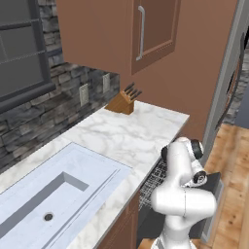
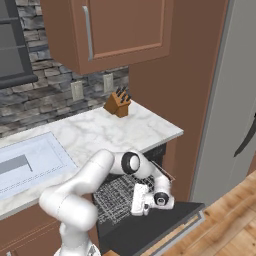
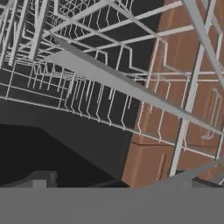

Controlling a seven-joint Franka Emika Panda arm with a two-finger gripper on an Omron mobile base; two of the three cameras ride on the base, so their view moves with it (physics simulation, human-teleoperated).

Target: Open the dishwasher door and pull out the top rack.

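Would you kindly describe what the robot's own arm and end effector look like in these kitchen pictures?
The arm is made of glossy white, rounded, tube-like segments with dark round caps at the joints, such as the black disc at the elbow. The end effector is a white blocky hand with a dark round cap beside it. No cables or markings are visible.

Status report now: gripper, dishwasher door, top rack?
Gripper open, empty. Dishwasher door down, open. Top rack partly out, gripper at its front. Nothing blocking.

The top rack (image 2: pixel 117 197) fills the opening above the lowered dishwasher door (image 2: pixel 150 227).
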